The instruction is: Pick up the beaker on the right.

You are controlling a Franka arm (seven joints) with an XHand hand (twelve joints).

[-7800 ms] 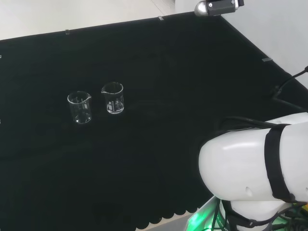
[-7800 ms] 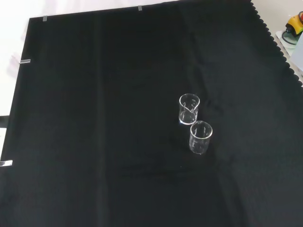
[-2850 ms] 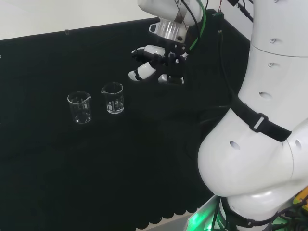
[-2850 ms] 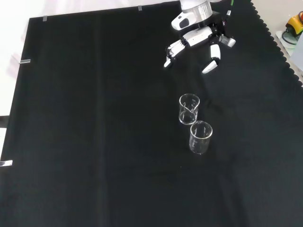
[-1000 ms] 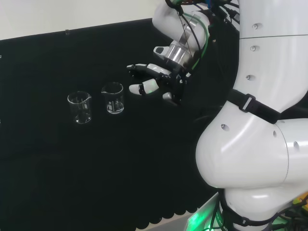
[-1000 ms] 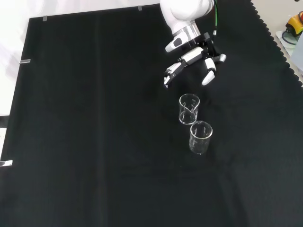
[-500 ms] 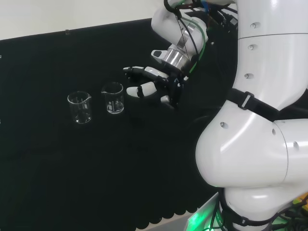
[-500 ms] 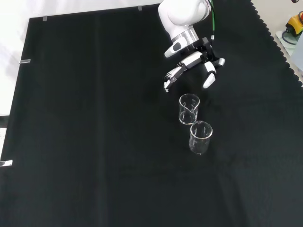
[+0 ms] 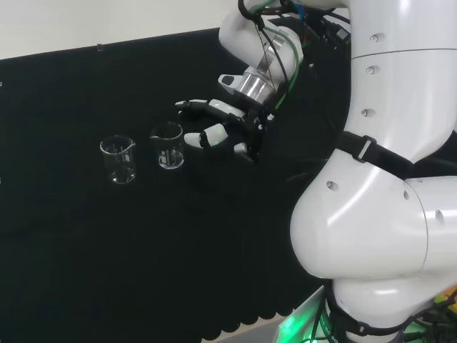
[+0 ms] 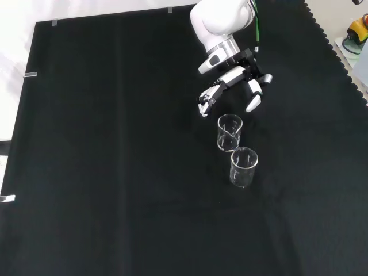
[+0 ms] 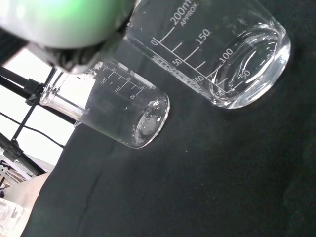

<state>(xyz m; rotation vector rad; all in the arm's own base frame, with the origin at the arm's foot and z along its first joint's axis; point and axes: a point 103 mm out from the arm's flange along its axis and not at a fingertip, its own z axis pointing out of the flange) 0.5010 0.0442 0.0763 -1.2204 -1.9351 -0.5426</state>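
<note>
On the black-clothed surface (image 9: 86, 236), two clear beakers stand side by side. Within the last second the robot hand (image 9: 218, 133) has closed in on the right beaker (image 9: 168, 146), fingers spread, empty, just short of contact; grasp comes next.

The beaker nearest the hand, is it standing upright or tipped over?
Upright. The beaker stands on its base on the cloth, mouth up, in head and front views, with the hand beside it, not touching.
</note>
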